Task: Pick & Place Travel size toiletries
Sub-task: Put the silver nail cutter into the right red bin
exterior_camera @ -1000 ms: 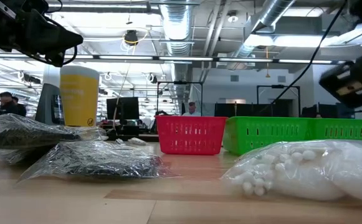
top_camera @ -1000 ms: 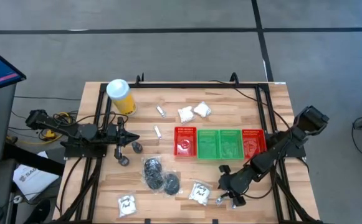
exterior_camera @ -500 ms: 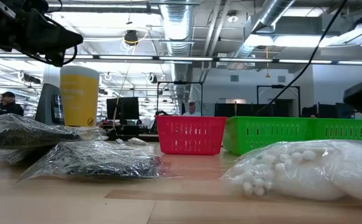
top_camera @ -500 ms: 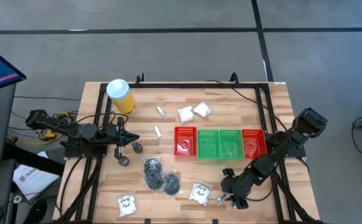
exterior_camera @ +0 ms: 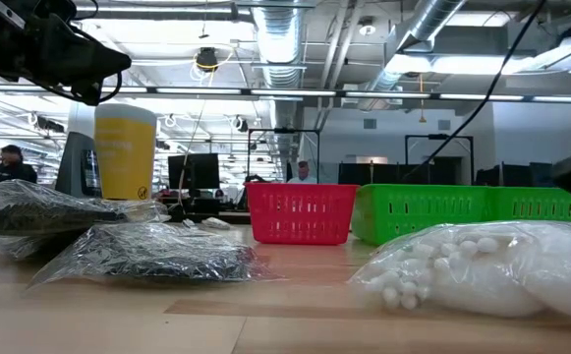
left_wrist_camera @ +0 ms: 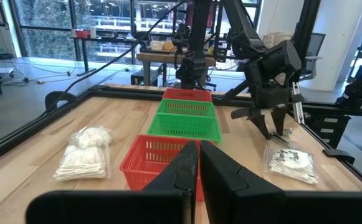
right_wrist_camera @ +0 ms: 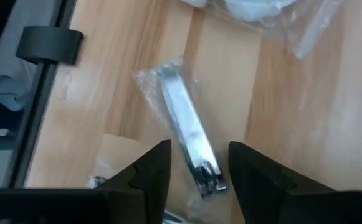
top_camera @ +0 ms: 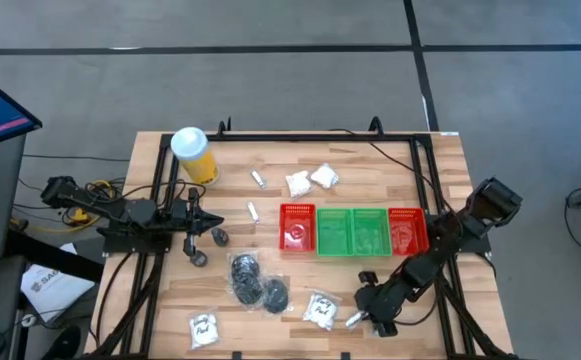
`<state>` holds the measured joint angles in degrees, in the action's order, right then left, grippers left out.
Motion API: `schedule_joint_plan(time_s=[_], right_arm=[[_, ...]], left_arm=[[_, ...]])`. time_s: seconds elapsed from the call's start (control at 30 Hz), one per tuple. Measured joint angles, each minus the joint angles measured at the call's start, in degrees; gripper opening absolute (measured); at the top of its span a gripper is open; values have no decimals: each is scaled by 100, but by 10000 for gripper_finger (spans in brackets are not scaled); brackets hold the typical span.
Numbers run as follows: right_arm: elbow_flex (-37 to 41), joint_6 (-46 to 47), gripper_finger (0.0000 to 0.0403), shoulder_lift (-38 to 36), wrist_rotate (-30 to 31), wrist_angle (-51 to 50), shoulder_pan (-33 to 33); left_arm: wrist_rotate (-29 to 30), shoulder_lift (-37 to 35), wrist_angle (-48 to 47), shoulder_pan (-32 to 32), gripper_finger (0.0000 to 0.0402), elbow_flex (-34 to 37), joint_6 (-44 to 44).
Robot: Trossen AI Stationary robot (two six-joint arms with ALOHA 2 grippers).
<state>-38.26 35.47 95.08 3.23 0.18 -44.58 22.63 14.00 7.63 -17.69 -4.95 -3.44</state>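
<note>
A small silver piece in a clear wrap (right_wrist_camera: 184, 127) lies flat on the wood near the table's near edge (top_camera: 352, 320). My right gripper (right_wrist_camera: 199, 177) (top_camera: 362, 316) slants down over it, open. One finger stands on each side of the piece's near end, apart from it. A white sachet (top_camera: 320, 308) lies just to its left, and another white sachet (top_camera: 203, 328) lies further left. Two clear bags of black pieces (top_camera: 255, 280) rest mid-table. Two white sachets (top_camera: 310, 181) and two tiny tubes (top_camera: 255, 195) lie further back. My left gripper (top_camera: 215, 222) (left_wrist_camera: 198, 168) waits shut at the left.
A row of red and green trays (top_camera: 350, 230) stands behind my right gripper. A yellow cylinder with a white lid (top_camera: 193, 153) stands at the far left. A black frame rail (right_wrist_camera: 40, 112) runs along the table's near edge beside the silver piece.
My right gripper has sunk toward the silver piece, going slightly toward the table's near edge, and has rolled a little. In the low view it has slid out past the right side of the picture.
</note>
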Motion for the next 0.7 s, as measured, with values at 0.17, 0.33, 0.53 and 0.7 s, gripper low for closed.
schedule_joint_plan(time_s=[0.17,0.33,0.53,0.7], right_arm=[[-29,-76,151,293,34,80,2],[-31,-176,130,344,158,33,-14],[-20,-306,87,350,326,-7,-47],[-20,-302,40,350,320,-21,-42]], left_arm=[[2,-2,14,0,12,0,0],[2,0,23,0,12,1,0],[1,-1,23,0,12,0,0],[0,0,21,0,12,0,2]])
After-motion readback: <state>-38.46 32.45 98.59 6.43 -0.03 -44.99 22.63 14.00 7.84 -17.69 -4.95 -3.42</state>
